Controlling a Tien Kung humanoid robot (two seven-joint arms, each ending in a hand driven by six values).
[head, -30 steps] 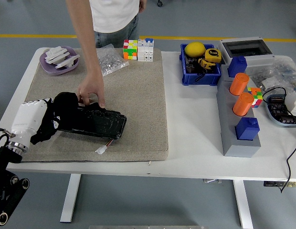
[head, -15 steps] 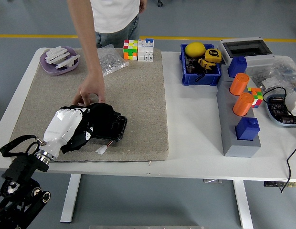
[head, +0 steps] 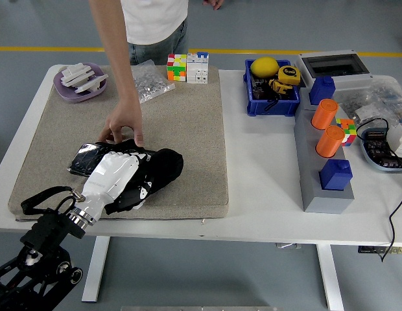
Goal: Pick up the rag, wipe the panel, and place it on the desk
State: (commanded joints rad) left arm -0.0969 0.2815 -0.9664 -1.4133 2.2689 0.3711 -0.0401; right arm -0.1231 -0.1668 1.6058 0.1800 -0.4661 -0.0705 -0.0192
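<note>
Since a second ago the left hand point(head: 117, 181) has swept the rag point(head: 161, 170) rightward along the panel point(head: 87, 157), baring its left end. Fingers curl down on the soft, black cloth. A person's hand point(head: 123, 126) steadies the slick-looking panel's far edge.

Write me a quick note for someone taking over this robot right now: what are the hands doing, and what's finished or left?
Left hand: pressing the black rag onto the panel, which lies on the beige mat.
Right hand: out of view.
A person's hand steadies the panel's far edge.
Done: rag picked up, wiping under way.
Left: finish wiping, then set the rag on the desk.
</note>
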